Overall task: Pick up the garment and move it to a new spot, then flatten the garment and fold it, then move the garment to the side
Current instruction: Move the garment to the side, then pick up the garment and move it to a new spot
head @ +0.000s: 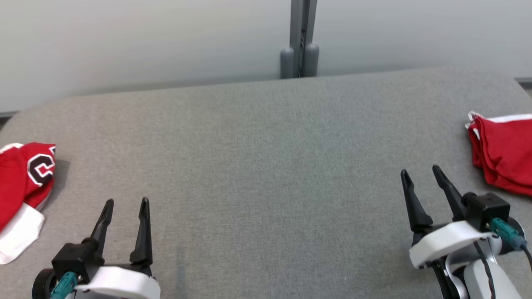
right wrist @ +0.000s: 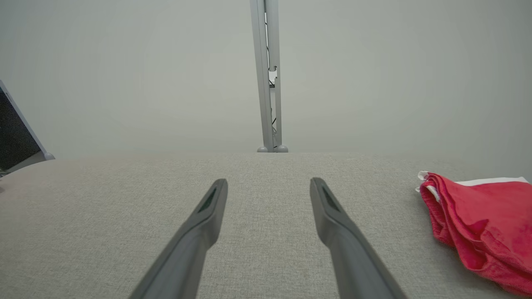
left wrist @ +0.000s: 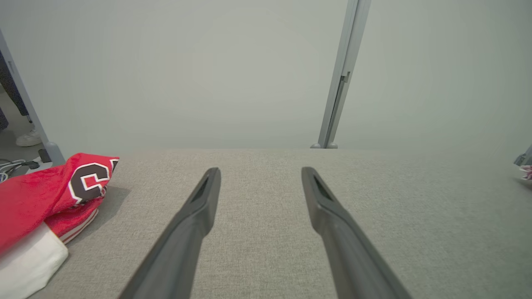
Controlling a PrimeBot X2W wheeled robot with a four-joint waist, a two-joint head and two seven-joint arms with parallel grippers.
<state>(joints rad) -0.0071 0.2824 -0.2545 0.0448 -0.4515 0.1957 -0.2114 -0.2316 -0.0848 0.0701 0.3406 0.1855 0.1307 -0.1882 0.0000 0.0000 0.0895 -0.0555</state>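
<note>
A grey cloth-covered bench (head: 266, 137) is seen, with a grey post (head: 300, 41) standing upright at the middle of its far edge, against a pale wall (head: 124, 41). A crumpled red garment (head: 18, 178) bearing a large black-and-white letter C is found well to the left of the post and nearer the robot, at the left edge of the bench; a white portion is spread beneath its red folds, and part of it is cut off by the frame. A folded red garment (head: 503, 153) with a white trim is laid well to the right of the post, at the right edge of the bench, also partly cut off. The left gripper (head: 126, 201) is held above bare cloth, to the left of the post and on the robot's side, its jaws apart with nothing between them. The right gripper (head: 419, 170) is held to the right of the post, near the folded garment but apart from it, its jaws likewise spread and unloaded. Both pairs of fingers are pointed toward the post's side of the bench.
</note>
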